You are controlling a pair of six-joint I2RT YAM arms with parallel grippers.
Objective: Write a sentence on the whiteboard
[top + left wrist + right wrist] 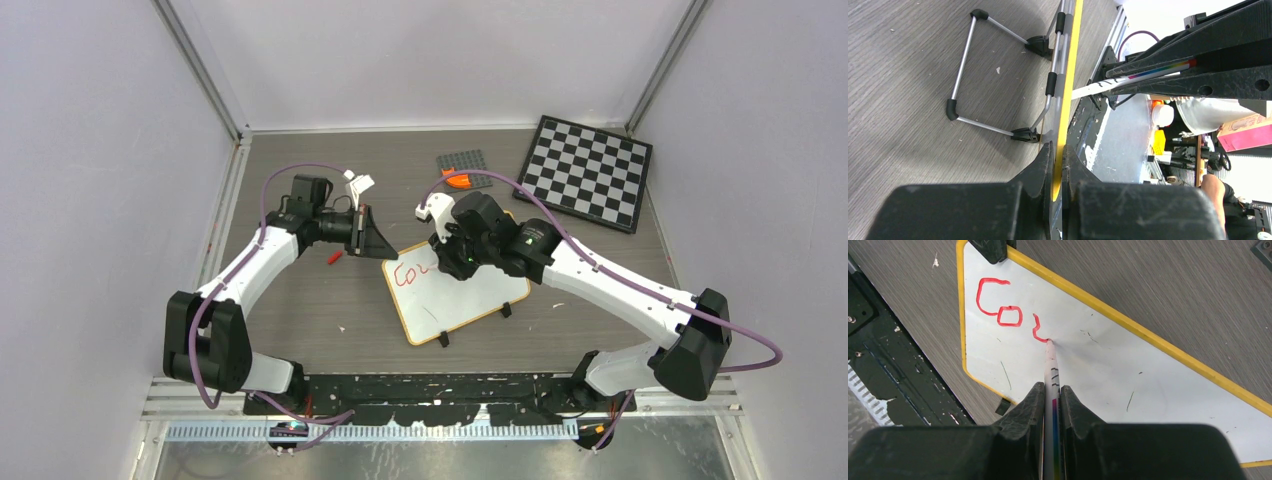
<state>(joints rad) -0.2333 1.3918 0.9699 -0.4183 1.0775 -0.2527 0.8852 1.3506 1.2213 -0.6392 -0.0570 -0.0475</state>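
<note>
The whiteboard (470, 290), white with an orange-yellow frame, lies tilted at mid-table. Red lettering (410, 275) on it reads "Co" plus the start of a third letter (998, 305). My left gripper (376, 238) is shut on the board's left edge; the frame (1070, 60) runs between its fingers (1058, 157). My right gripper (456, 262) is shut on a white marker (1051, 365), and the gripper (1051, 390) holds the marker's red tip on the board at the end of the last stroke. The marker also shows in the left wrist view (1148, 74).
A black-and-white chequered board (588, 172) lies at the back right. A small grey studded plate (463, 160) and an orange piece (458, 181) lie behind the whiteboard. A small red cap (335, 257) lies left of the board. The board's wire stand (963, 65) rests on the table.
</note>
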